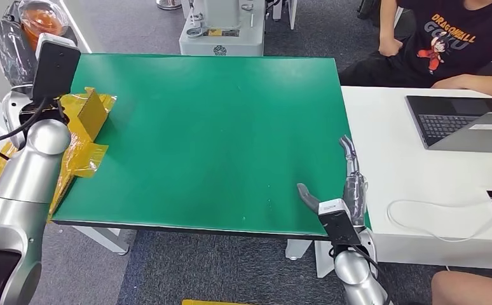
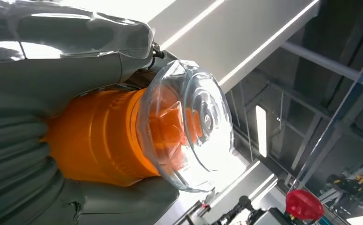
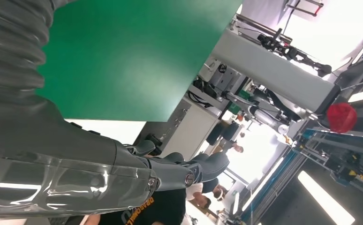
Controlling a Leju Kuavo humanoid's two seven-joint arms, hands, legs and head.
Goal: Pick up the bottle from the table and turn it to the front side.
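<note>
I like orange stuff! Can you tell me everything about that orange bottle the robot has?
The bottle has a shiny orange body and a clear, ribbed, plastic-looking dome cap. The left hand holds it, grey fingers wrapped around its body, raised off the green table at the table's far left corner. In the left wrist view its cap faces ceiling lights.

The bottle [image 1: 42, 18] is cut off by the head view's upper edge, and the left hand [image 1: 11, 44] gripping it is partly masked by the wrist camera housing [image 1: 56, 67]. In the left wrist view, the fingers [image 2: 15, 154] cover the bottle's lower body. The right hand [image 1: 348, 184] probably holds nothing; its palm is hidden.
</note>
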